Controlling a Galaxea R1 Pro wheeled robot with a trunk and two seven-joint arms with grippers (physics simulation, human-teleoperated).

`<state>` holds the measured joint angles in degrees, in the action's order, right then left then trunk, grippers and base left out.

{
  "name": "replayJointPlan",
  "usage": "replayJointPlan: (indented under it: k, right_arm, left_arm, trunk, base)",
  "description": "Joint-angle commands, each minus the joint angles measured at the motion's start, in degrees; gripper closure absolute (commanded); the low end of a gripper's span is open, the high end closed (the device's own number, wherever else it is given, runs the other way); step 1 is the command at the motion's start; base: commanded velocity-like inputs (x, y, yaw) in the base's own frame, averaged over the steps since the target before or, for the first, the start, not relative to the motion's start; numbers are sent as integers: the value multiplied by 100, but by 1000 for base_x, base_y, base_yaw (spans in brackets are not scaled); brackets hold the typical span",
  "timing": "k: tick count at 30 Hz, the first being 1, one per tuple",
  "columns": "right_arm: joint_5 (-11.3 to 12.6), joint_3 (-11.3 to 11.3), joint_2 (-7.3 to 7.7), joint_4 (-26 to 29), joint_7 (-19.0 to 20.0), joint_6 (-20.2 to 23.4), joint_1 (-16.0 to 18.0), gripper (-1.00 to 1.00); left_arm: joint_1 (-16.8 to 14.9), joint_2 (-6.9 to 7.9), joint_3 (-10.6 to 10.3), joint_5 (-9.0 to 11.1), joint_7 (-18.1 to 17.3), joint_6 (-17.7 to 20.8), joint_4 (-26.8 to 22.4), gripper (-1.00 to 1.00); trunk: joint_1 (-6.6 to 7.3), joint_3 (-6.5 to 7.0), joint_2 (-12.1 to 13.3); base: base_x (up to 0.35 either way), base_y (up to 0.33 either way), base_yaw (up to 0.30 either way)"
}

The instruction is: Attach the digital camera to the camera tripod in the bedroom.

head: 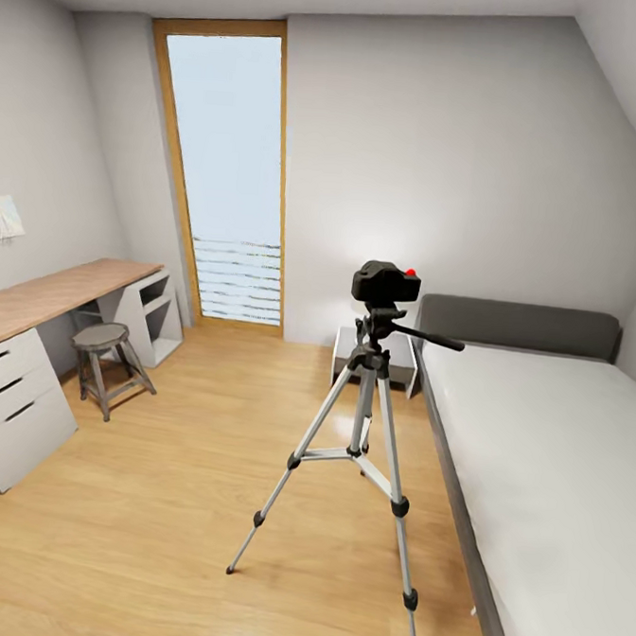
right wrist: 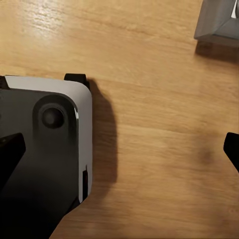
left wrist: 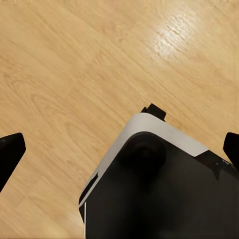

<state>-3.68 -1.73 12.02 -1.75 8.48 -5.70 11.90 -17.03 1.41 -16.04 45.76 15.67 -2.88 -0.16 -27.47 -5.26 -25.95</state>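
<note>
Digital camera [head: 386, 285] seated on camera tripod [head: 363, 425] head, left of bed [head: 537, 438]. Both grippers [left wrist: 119, 149] [right wrist: 119, 149] spread, empty. Verify seating; avoid bumping legs.

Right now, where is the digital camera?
In the head view, the digital camera sits on top of the camera tripod, mid-room on the wood floor, just left of the bed.
</note>
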Motion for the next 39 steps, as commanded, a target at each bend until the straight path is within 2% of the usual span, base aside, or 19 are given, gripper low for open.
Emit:
replayJointPlan:
  k: [1,9,13,16,17,23,26,31,39]
  right_arm:
    - [-37,-20,2,-19,13,-35,10,-100]
    - [-22,-27,-9,-25,13,18,12,-100]
    - [-18,-32,-119,-29,11,131,-158,-100]
    - [-29,-30,-210,-28,-194,116,-333,-100]
    - [-33,-29,-240,-25,-397,101,-387,-100]
    - [-31,-29,-263,-20,-541,84,-418,-100]
    - [-32,-29,-277,-19,-562,81,-420,-100]
    - [-35,-29,-286,-19,-570,77,-424,-100]
    - [-36,-29,-288,-19,-568,49,-423,-100]
  left_arm:
    - [-3,-1,-48,53,16,-11,-2,-100]
    - [-2,7,-40,63,34,22,5,-100]
    - [-3,7,-39,69,52,28,7,-100]
    - [-2,8,-39,72,61,35,6,-100]
    - [-2,11,-36,73,65,44,7,-100]
    - [-2,29,-31,89,74,50,7,-100]
    - [-2,32,-31,187,80,44,7,-100]
    - [-2,34,-36,473,73,-1,7,-100]
    - [-3,35,-46,534,38,-17,-3,-100]
  trunk:
    - [-3,-2,-10]
    - [-3,72,-10]
    - [-3,108,-10]
    - [-3,136,-10]
    - [-3,145,-10]
    - [-3,200,-10]
    - [-3,228,-10]
    - [-3,274,-10]
    - [-3,348,-10]
  base:
    - [0,0,0]
    - [0,0,0]
    - [0,0,0]
    - [0,0,0]
    - [0,0,0]
    - [0,0,0]
    - [0,0,0]
    - [0,0,0]
    - [0,0,0]
